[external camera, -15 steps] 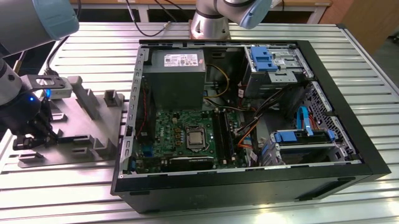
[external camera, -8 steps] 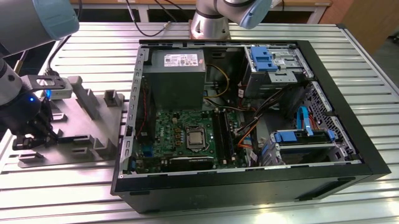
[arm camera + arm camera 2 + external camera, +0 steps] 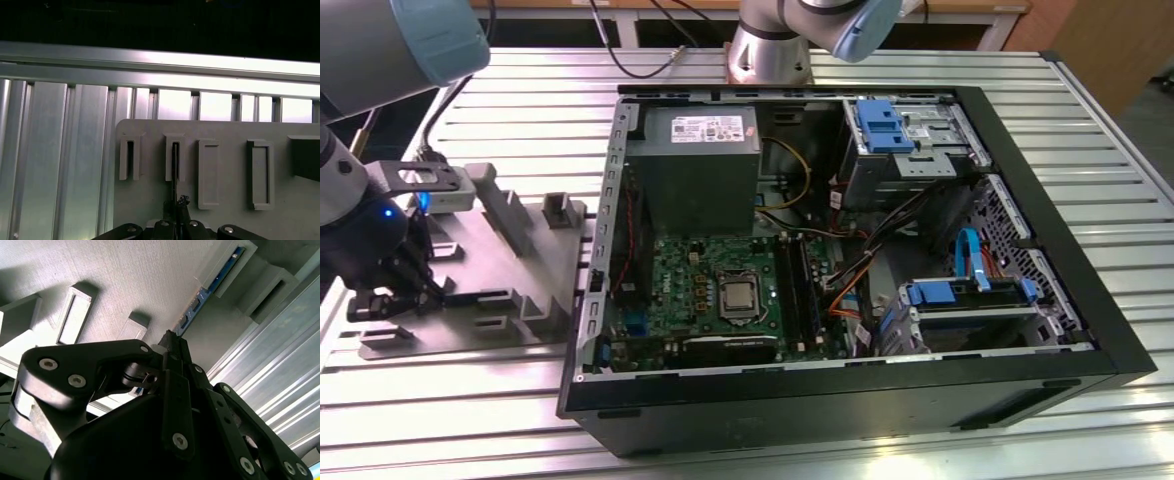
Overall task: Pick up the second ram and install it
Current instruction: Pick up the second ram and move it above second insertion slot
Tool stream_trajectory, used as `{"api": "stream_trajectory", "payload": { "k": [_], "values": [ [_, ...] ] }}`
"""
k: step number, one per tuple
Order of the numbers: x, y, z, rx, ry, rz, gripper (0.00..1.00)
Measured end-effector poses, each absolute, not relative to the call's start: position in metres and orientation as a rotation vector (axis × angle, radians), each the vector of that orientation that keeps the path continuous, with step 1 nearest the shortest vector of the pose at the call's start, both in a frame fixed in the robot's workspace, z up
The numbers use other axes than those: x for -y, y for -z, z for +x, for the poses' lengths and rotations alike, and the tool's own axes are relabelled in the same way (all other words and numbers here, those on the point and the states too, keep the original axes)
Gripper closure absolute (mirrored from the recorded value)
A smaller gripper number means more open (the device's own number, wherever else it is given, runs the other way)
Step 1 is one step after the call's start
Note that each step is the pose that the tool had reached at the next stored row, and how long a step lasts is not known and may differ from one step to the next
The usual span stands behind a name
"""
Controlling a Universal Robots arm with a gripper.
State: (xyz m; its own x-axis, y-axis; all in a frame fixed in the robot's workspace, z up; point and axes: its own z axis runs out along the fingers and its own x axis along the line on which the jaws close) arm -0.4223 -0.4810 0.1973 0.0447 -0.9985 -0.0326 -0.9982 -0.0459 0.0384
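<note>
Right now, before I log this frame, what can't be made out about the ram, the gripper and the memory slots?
The second ram: in the second wrist view the gripper hides much of its length; in the first wrist view it stands edge-on, faces unseen.
Exterior view: the ram shows only as a dark strip at the grey fixture.
Exterior view: memory slots too small to tell which are filled.

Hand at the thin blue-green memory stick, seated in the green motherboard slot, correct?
Not in the green motherboard: the thin blue-green memory stick stands in a slot of the grey plastic fixture, as the second wrist view shows. The hand is at it.
</note>
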Motion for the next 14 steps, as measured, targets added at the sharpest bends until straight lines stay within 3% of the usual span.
{"api": "stream_trajectory", "payload": {
  "k": [14],
  "values": [
    [0.481,-0.208,-0.422,2.167,0.079,2.267,0.87]
  ]
}}
